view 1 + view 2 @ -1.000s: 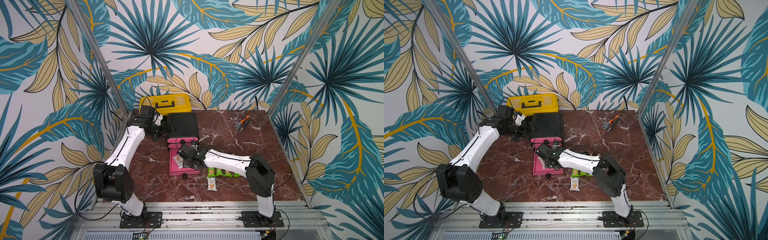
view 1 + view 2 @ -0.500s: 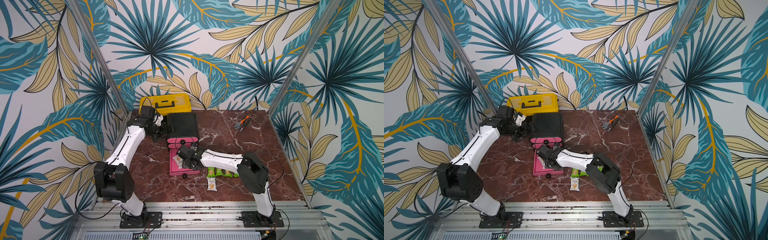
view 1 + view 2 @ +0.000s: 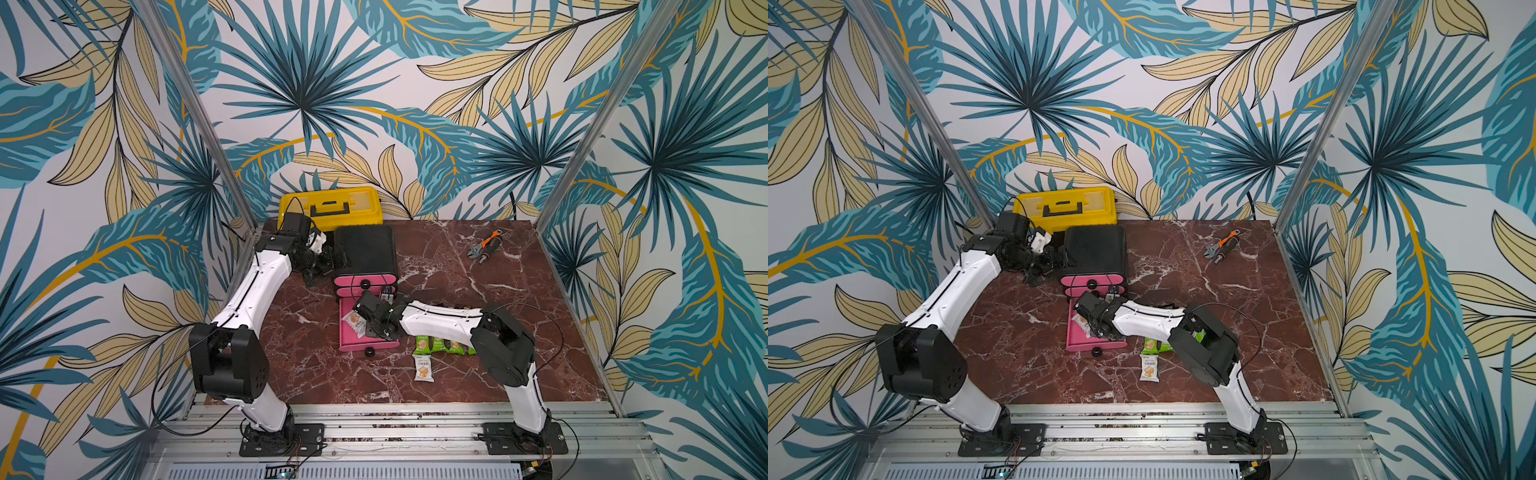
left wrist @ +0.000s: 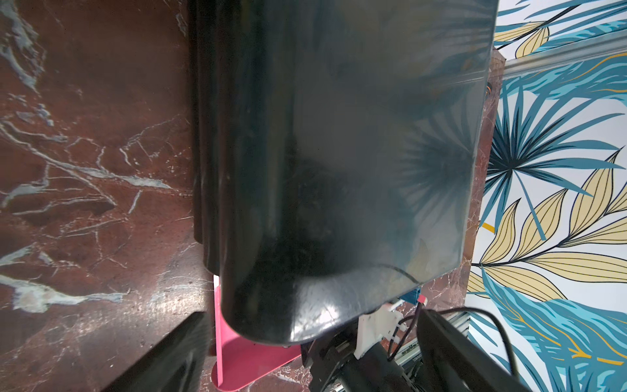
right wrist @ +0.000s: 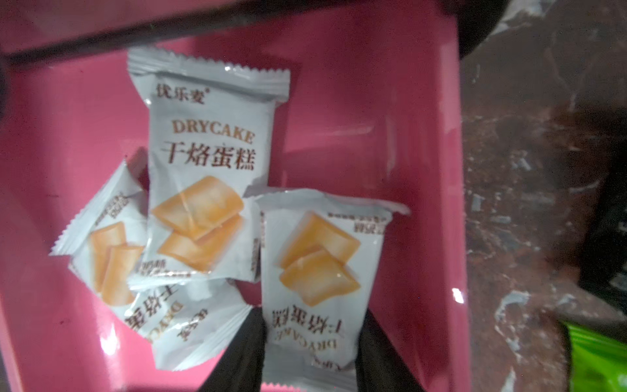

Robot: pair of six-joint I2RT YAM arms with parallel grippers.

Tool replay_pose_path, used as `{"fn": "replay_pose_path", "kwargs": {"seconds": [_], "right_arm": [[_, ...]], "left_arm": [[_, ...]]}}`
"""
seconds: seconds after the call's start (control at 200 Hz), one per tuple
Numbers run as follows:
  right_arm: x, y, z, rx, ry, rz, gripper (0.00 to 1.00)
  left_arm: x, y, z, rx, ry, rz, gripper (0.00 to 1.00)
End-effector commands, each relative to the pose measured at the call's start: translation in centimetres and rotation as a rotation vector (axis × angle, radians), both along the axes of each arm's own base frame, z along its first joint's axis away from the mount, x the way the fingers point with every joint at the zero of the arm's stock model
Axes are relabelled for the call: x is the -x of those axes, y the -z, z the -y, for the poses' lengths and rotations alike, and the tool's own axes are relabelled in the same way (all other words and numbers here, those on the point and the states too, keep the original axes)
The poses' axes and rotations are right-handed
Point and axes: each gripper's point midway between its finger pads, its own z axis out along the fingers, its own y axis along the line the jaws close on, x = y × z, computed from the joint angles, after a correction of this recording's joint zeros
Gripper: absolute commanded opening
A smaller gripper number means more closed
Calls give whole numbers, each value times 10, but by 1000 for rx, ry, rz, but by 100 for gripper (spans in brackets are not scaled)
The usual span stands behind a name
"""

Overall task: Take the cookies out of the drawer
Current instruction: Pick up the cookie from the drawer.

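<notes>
The black cabinet's (image 3: pixel 365 249) bottom pink drawer (image 3: pixel 370 345) is pulled out. Several white cookies packets (image 5: pixel 207 163) lie in it, also seen in a top view (image 3: pixel 353 322). My right gripper (image 5: pixel 310 342) reaches down into the drawer and is shut on one white packet (image 5: pixel 315 271), with a dark finger (image 5: pixel 244 342) pressed on each long side. In both top views it (image 3: pixel 372 328) (image 3: pixel 1096 328) hangs over the drawer. Green packets (image 3: pixel 440 345) and one white packet (image 3: pixel 423 368) lie on the table. My left gripper (image 4: pixel 315 359) is open against the cabinet's left side (image 3: pixel 332 259).
A yellow toolbox (image 3: pixel 330 208) stands behind the cabinet at the back wall. Orange-handled pliers (image 3: pixel 484 247) lie at the back right of the marble table. A black knob (image 3: pixel 369 352) sticks out from the drawer's front. Metal posts frame the sides.
The right gripper's jaws have closed in on a white packet in the drawer, and its elbow has shifted slightly left. The left arm has stayed put.
</notes>
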Motion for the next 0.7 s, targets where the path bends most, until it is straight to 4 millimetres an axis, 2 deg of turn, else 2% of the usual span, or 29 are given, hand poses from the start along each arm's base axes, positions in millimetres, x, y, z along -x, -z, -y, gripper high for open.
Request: {"fn": "replay_pose_path", "kwargs": {"seconds": [0.0,0.165,0.446,0.561,0.691], "right_arm": [[11,6,18,55,-22,-32,38],[14,-25,13,2,-54,-15,37],[32,-62,26,-38,-91,-17,37],[41,-74,36,-33,-111,-23,36],[55,-81,57,-9,-115,-36,36]], "left_arm": [[-5,-12,-2,4,-17,36,100],[-7,-15,-1,15,-31,47,100],[-6,-27,-4,6,-57,86,100],[-4,-35,-5,13,-62,104,100],[5,-45,-1,13,-34,130,100]]}}
